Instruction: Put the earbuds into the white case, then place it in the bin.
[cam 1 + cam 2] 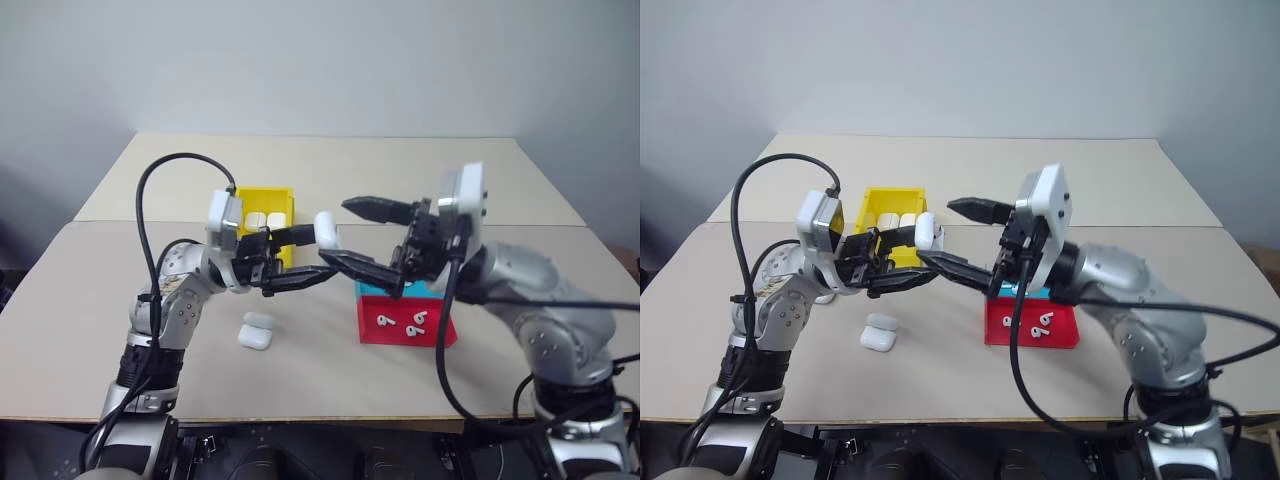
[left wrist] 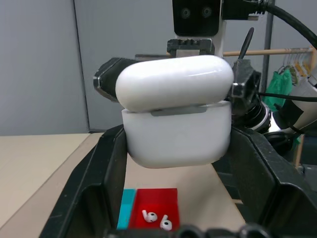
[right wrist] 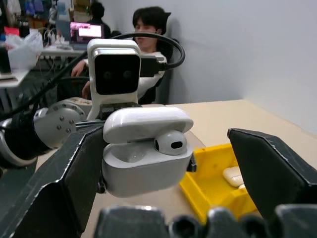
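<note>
**Case clamped in left gripper, right jaws spread at its lid**

You have the small glossy white rounded case (image 1: 326, 230) held off the table near the middle of the head-camera frame. The left gripper (image 1: 318, 256) is clenched on it, its two black fingers pressing the case's lower body from either side. In the right wrist view the lid stands slightly ajar, and one tiny glossy white earbud (image 3: 171, 143) sits in the gap, its rounded head poking out toward the camera.

Your right gripper (image 1: 350, 235) comes in from the right of the frame with its jaws spread wide and holding nothing. One finger lies above the case and one below it, the fingertips just beside it. I cannot tell whether either tip touches the case.

The small bright yellow low-walled plastic bin (image 1: 266, 195) rests on the beige table (image 1: 330, 165) behind the left gripper, centre-left of frame. Several white cases lie inside it.

Another white case (image 1: 256, 331) lies open on the table, lower left of centre. The red and cyan two-compartment tray (image 1: 400, 337) sits below the right gripper, right of centre. Loose earbuds (image 1: 400, 322) lie in its red compartment.

A seated person (image 3: 148, 29) appears in the background of the right wrist view, upper centre.
</note>
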Controlling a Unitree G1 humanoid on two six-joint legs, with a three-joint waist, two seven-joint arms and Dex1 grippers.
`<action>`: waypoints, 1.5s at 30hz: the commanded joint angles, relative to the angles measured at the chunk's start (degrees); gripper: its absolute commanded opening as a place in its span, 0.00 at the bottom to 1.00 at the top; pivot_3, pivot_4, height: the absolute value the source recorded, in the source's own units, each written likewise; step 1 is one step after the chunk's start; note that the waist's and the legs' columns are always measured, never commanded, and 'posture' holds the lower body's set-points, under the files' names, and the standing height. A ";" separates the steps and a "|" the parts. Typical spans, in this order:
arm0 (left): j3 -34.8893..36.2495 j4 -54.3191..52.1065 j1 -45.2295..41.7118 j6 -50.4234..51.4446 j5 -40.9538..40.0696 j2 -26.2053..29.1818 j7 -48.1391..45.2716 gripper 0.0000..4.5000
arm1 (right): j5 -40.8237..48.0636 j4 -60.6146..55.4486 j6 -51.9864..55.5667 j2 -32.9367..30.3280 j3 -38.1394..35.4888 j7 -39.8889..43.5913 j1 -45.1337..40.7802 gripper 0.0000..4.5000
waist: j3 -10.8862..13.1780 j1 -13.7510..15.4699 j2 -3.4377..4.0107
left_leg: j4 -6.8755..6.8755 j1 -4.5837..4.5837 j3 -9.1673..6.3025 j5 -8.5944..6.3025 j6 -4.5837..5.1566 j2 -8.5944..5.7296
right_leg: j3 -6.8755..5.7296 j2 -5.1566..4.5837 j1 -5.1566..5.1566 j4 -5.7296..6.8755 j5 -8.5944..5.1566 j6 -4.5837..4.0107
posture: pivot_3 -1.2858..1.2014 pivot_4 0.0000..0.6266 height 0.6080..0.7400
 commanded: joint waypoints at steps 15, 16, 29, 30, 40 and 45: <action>1.99 -5.85 4.16 -1.94 -1.06 0.39 1.43 0.62 | -29.54 38.30 -13.99 -12.07 17.49 34.09 -24.55 1.00 | 0.06 -0.90 0.09 | 0.01 -0.12 0.13 0.01 -0.02 0.03 | 0.05 -0.01 -0.15 -0.03 0.00 0.00 | 0.52 0.24 1.00; 2.03 -6.02 4.29 -1.96 -1.03 0.33 1.84 0.62 | -29.30 37.73 -13.27 -11.75 16.83 33.97 -24.36 1.00 | 0.06 -0.89 0.09 | 0.05 -0.14 0.14 0.02 -0.03 0.03 | 0.04 -0.02 -0.15 -0.02 0.00 0.00 | 0.52 0.24 1.00; 4.10 -2.61 1.63 -0.86 -2.19 0.23 4.06 0.62 | -8.45 15.19 9.92 -6.51 -3.87 18.91 -8.39 0.48 | 0.06 0.17 0.09 | 0.14 -0.14 0.10 0.01 -0.03 0.06 | -0.05 -0.02 -0.10 0.05 0.01 -0.01 | 0.52 0.24 1.00; 3.92 -2.24 1.15 -0.72 -2.26 0.10 3.83 0.62 | -7.11 13.43 11.32 -5.52 -4.87 16.95 -7.23 0.40 | 0.06 0.17 0.09 | 0.14 -0.13 0.09 0.01 -0.03 0.05 | -0.04 -0.02 -0.09 0.05 0.01 -0.01 | 0.52 0.24 1.00; 0.88 1.47 -2.19 -0.94 -0.68 -0.95 1.65 0.62 | 2.63 4.66 23.13 1.71 -6.16 2.60 -6.59 0.10 | 0.06 0.08 0.09 | 0.14 -0.12 0.08 0.01 -0.02 0.05 | -0.03 0.00 -0.08 0.07 0.01 -0.01 | 0.52 0.24 1.00; 0.27 2.15 -2.29 -1.30 0.32 -1.16 1.41 0.62 | 7.03 2.41 25.03 2.13 -7.34 -0.68 -6.72 0.10 | 0.06 0.13 0.09 | 0.13 -0.14 0.07 0.01 -0.01 0.04 | -0.03 0.00 -0.08 0.04 0.01 -0.01 | 0.52 0.24 1.00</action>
